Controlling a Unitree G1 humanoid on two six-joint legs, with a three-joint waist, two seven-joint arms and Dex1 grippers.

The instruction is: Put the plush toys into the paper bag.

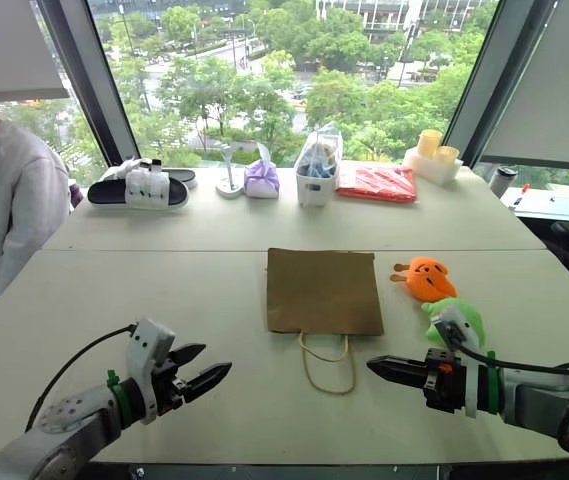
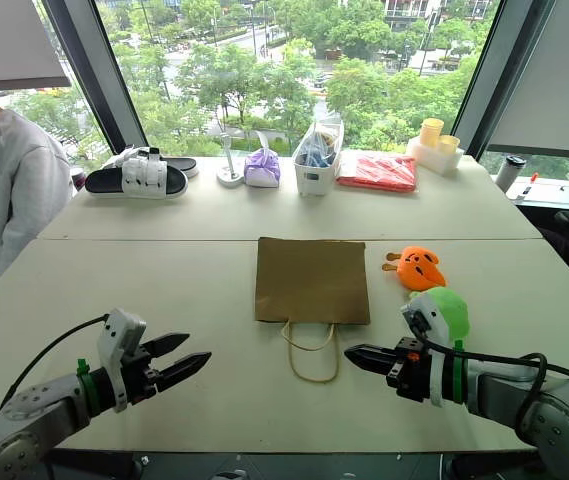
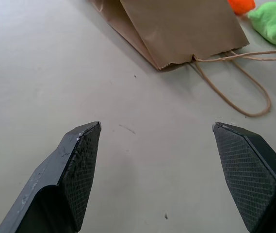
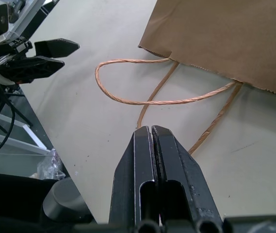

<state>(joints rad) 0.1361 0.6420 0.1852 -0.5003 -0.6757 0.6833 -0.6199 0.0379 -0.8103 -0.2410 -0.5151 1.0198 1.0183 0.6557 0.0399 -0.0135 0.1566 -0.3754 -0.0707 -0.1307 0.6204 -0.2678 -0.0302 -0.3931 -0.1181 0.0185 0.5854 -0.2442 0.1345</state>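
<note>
1. Paper bag (image 1: pixel 324 290) lies flat on the desk (image 1: pixel 164 300), mid-desk, between the two arms. Mouth edge faces the robot, closed bottom edge faces the window; sides run near-to-far, roughly square so no clear long axis.
2. Cord handles (image 1: pixel 328 362) trail out from the mouth edge toward the robot, one loop low near the desk, the other standing up off it.
3. Orange plush toy (image 1: pixel 425 278) sits just right of the bag, beside its far half, apart from it. Face marks up; small limbs point left toward the bag.
4. Green plush toy (image 1: pixel 456 318) is next to the orange one on its near side, partly hidden by the right wrist; which way it points — cannot tell.
5. Left tool (image 1: pixel 204 375): fingers spread wide, holding nothing, above bare desk to the near left of the bag, tips aimed right-fwd.
6. Right tool (image 1: pixel 384 366): fingers pressed together, nothing between them, tips aimed left at the handle loops, just beside them.
</note>
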